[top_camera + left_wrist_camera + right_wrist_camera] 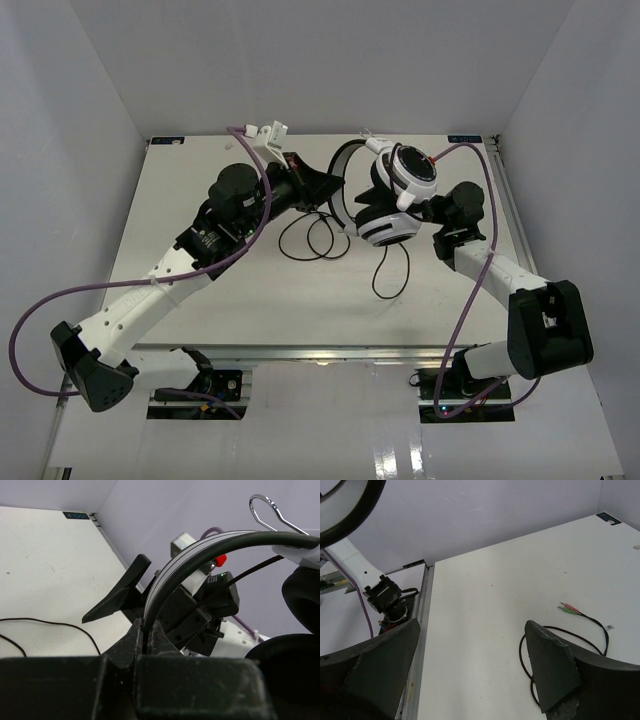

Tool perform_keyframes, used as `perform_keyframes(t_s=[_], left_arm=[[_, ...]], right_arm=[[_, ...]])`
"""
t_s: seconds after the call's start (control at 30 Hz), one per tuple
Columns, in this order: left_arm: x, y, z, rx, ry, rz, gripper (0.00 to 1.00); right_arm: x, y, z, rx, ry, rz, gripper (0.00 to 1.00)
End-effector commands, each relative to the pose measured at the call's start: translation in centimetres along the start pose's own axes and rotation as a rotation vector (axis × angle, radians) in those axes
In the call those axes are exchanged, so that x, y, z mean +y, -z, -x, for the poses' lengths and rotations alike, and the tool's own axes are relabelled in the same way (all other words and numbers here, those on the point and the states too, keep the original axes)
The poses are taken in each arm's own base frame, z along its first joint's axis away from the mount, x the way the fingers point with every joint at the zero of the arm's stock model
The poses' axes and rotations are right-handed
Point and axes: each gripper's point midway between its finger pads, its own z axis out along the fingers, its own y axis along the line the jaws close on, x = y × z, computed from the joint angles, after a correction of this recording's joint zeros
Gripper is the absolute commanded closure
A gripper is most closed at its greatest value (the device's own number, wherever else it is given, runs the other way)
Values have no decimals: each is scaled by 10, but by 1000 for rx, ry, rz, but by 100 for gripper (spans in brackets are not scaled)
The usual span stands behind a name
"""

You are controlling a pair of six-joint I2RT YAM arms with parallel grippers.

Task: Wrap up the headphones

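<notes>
The headphones (398,190) are white with black pads and are held up off the table, ear cups to the right. My left gripper (322,190) is shut on the black-and-white headband (200,550), which arcs up out of its jaws (146,626). My right gripper (472,630) is open and empty; in the top view (432,212) it sits just right of the ear cups, its fingers partly hidden by them. The headband edge shows at the top left of the right wrist view (350,515). The thin black cable (318,238) lies in loose loops on the table, ending in pink and green plugs (568,609).
White walls close in the table (200,280) on three sides. Purple arm cables (250,225) hang beside both arms. Small dark labels sit at the back edge. A metal rail (426,595) runs along the table's side.
</notes>
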Motion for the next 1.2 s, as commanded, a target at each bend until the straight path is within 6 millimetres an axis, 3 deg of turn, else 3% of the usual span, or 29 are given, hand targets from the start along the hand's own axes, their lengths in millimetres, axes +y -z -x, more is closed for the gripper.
perform_keyframes(t_s=[0.0, 0.03, 0.07, 0.1, 0.2, 0.27, 0.3, 0.33, 0.37, 0.4, 0.47, 0.53, 0.57, 0.6, 0.7, 0.83, 0.93, 0.97, 1.03, 1.17], left_arm=[[-46, 15, 69, -209, 79, -91, 100], [-46, 15, 70, -215, 85, -92, 100], [-41, 17, 84, -280, 121, -50, 100], [-37, 18, 91, -315, 153, -24, 100], [-15, 25, 116, -475, 292, 85, 100], [-6, 27, 125, -536, 378, 123, 100], [0, 27, 129, -568, 401, 153, 100], [5, 28, 133, -594, 428, 176, 100], [8, 29, 140, -626, 459, 198, 100], [17, 28, 141, -651, 474, 248, 100], [26, 29, 147, -682, 468, 311, 100], [37, 33, 155, -727, 432, 392, 100], [42, 34, 158, -747, 420, 428, 100], [49, 36, 166, -806, 398, 468, 100], [82, 29, 168, -817, 111, 705, 100], [120, 11, 154, -745, -220, 917, 100], [160, 1, 118, -601, -500, 1048, 100], [178, -1, 100, -528, -586, 1094, 100], [207, -11, 62, -390, -679, 1122, 100], [228, -6, 11, -218, -755, 1032, 100]], right_arm=[[21, -9, -3, -33, 9, 60, 9], [22, -9, -3, -34, 10, 60, 9], [25, -8, -26, -23, -24, 38, 10], [27, -11, -25, -32, -4, 34, 10], [56, -7, -86, 44, 0, 53, 11], [70, -5, -103, 84, 18, 78, 14], [75, -4, -107, 91, 29, 91, 16], [76, -4, -108, 96, 23, 89, 28], [74, -5, -107, 98, 16, 78, 52], [72, -7, -102, 97, 27, 75, 66], [70, -8, -99, 107, 26, 67, 83], [68, -8, -101, 137, 3, 46, 92], [64, -8, -105, 163, -1, 30, 92], [59, -12, -97, 167, 70, 14, 92], [40, -15, -89, 266, 204, -81, 92], [26, -12, -57, 393, 403, -196, 92], [17, -8, -33, 503, 541, -267, 92], [10, -2, -29, 564, 592, -310, 92], [-7, 4, -2, 622, 689, -420, 92], [-41, 33, 53, 663, 868, -703, 92]])
